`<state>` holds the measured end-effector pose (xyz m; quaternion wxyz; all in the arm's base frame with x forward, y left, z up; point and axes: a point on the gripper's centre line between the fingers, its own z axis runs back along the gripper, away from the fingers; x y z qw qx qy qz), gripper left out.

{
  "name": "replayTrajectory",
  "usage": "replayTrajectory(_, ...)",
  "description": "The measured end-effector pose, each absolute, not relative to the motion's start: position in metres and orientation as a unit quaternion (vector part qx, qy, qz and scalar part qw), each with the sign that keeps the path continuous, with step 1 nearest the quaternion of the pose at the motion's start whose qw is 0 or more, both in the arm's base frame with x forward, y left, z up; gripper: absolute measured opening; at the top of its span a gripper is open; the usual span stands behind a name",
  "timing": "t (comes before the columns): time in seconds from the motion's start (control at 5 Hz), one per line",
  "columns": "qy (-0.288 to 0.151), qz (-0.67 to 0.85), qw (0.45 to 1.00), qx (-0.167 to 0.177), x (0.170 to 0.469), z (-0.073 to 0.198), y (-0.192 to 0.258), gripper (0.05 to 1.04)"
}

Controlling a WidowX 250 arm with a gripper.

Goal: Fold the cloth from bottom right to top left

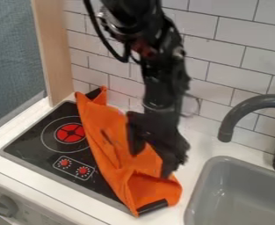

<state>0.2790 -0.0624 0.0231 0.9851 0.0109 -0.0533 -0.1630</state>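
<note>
Cloth: the orange cloth (98, 121) lies in a long, rumpled strip from left of centre to the bottom centre of the frame, over the right part of the stove top (34, 140) and onto the pale surface (198, 149).
Gripper: the gripper (150, 165) hangs over the lower half of the cloth, its two fingers well parted, orange showing between them; it seems to have hold of nothing, though whether the tips touch the fabric I cannot tell.
Lower end: bunched and turned over on itself, with a black strip (152, 206) at its edge, near the sink (233, 160).
Done: some creasing and overlap, perhaps a partial fold.
Left: the lower right end sits well apart from the upper left one, so the main fold looks unfinished.
</note>
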Motion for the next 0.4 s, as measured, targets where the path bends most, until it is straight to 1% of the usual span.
replayTrajectory(0.2, -0.036, -0.176, 0.984, 0.000, 0.272, 0.003, -0.070, 0.999)
replayTrajectory(0.4, -0.025, -0.211, 0.977, -0.018, 0.264, -0.016, -0.088, 0.999)
